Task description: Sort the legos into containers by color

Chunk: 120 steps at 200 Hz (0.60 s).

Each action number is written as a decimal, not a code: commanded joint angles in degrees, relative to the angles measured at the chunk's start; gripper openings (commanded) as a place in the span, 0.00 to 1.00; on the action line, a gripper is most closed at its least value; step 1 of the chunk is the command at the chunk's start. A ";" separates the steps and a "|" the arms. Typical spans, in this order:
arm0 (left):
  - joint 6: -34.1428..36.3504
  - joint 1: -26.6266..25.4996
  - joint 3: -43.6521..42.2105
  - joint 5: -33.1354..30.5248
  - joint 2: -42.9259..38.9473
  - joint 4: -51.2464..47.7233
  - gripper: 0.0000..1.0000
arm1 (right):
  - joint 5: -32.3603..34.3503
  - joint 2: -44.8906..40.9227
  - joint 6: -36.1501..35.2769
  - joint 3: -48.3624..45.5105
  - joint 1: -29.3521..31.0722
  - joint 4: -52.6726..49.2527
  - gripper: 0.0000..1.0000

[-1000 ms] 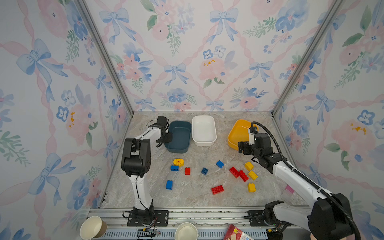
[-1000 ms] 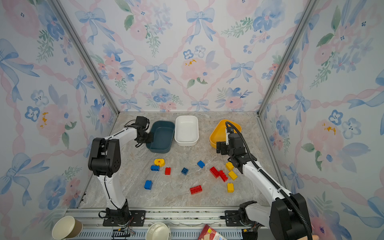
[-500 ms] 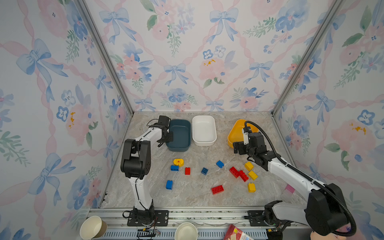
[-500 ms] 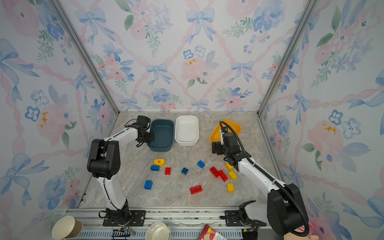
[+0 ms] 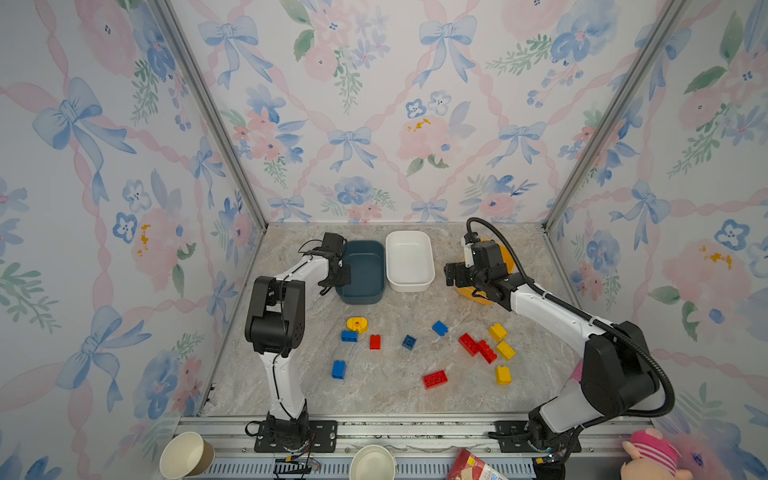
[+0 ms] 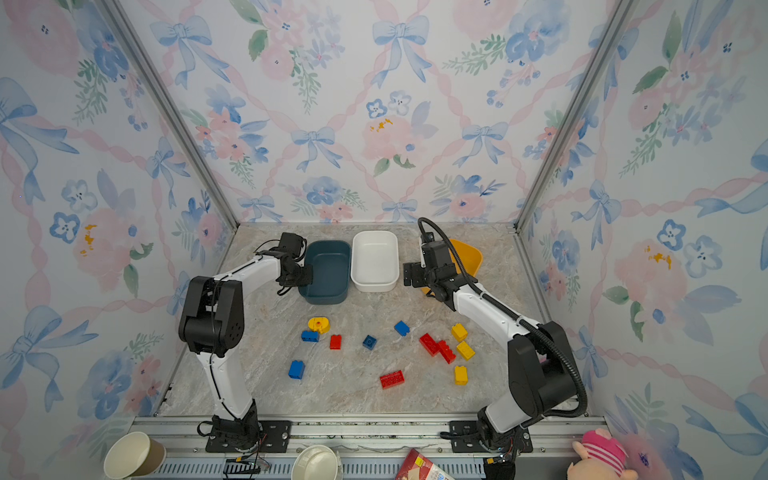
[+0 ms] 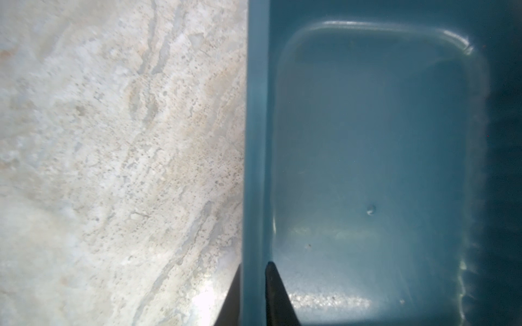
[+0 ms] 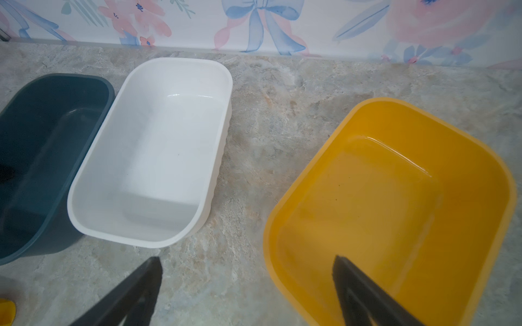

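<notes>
Pinching the rim: left gripper point(image 7: 253, 271) clenched on the dark blue plastic tub point(image 7: 367, 141) beside the white plastic tub point(image 5: 409, 262).
Right gripper point(image 8: 247, 259) gapes in the air between the white tub and the yellow plastic tub point(image 6: 469, 257), half hidden behind its outstretched arm in both top views; legos point(image 5: 434, 379) lie scattered before the white tub.

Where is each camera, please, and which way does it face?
Top views: high at the front, looking down on the marble table, legos and tubs; both arms show whole.
Left wrist: on the left arm, looking down past the left claw, shut on the dark blue tub; only fingertips show.
Right wrist: on the right arm, facing the back wall over the white tub and yellow tub; the open right claw hovers between them.
Shared: top and right wrist views show all three tubs.
</notes>
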 commanded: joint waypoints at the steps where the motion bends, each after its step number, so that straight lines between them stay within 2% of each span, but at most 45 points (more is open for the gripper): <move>1: -0.20 -0.15 1.16 -0.84 0.28 -0.02 0.32 | -1.73 5.73 3.56 6.18 0.52 -5.64 0.97; 15: -0.44 -0.17 1.18 -0.58 -0.50 0.27 0.43 | -3.11 9.37 4.60 9.90 0.50 -7.76 1.00; 65: -1.39 -0.17 1.41 0.71 -4.35 2.42 0.70 | -5.57 21.31 6.54 22.82 0.91 -14.12 0.82; 94: -2.27 -0.17 -0.48 2.09 -7.66 5.69 0.80 | -6.35 27.27 7.52 28.88 0.80 -16.48 0.71; 120: -3.72 0.01 -3.84 3.14 -10.92 9.74 0.85 | -7.22 31.38 8.12 33.43 0.89 -18.14 0.62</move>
